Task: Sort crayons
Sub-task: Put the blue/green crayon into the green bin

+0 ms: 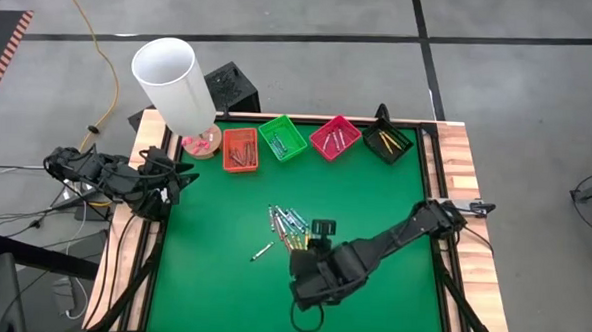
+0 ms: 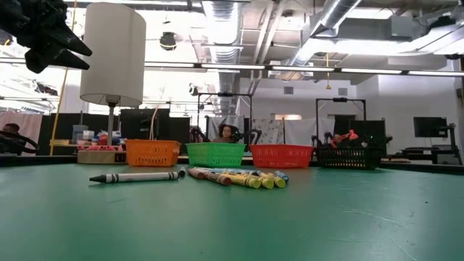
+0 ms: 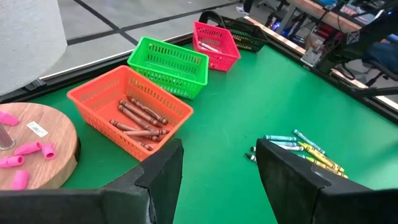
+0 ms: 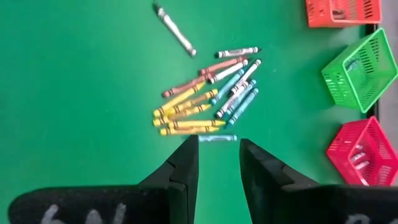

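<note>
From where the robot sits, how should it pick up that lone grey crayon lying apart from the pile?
Grip the lone grey crayon at its middle, coming straight down with the right pincer, fingers across its width. It lies flat, alone on the green mat, clear of the pile.

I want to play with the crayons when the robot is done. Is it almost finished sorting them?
Not yet. Some crayons already lie in the orange tray, and a few in the green tray, pink tray and black tray. The right gripper hovers open over the crayon pile, holding nothing. That pile and one stray crayon remain. The left gripper waits, open.
</note>
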### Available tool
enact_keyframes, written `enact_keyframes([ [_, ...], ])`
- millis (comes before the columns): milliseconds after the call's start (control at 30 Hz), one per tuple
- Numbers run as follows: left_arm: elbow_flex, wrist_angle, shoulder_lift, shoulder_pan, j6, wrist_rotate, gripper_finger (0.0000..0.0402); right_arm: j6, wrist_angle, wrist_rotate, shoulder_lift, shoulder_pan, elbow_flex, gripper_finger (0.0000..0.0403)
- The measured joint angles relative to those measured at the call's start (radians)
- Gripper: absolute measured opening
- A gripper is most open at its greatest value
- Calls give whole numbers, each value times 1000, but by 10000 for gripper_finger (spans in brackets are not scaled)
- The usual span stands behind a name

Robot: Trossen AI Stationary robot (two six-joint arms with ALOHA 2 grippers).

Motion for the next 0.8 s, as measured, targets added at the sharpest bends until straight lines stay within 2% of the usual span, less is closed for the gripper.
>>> enact_keyframes([
  [167, 0, -1, 0, 0, -5, 0, 192, 19, 5, 0, -119, 12, -161, 109],
  [267, 0, -1, 0, 0, -5, 0, 192, 52, 101, 40, -236, 18, -321, 108],
  [367, 0, -2, 0, 0, -5, -1, 192, 55, 307, 73, -361, 10, -543, 108],
  [533, 0, -2, 0, 0, -5, -1, 192, 131, 700, 59, -557, -50, -897, 107],
  [667, 0, -2, 0, 0, -5, -5, 192, 223, 992, 52, -613, -97, -1094, 107],
  [800, 0, -2, 0, 0, -10, -21, 192, 245, 1280, 52, -586, -128, -1208, 107],
])
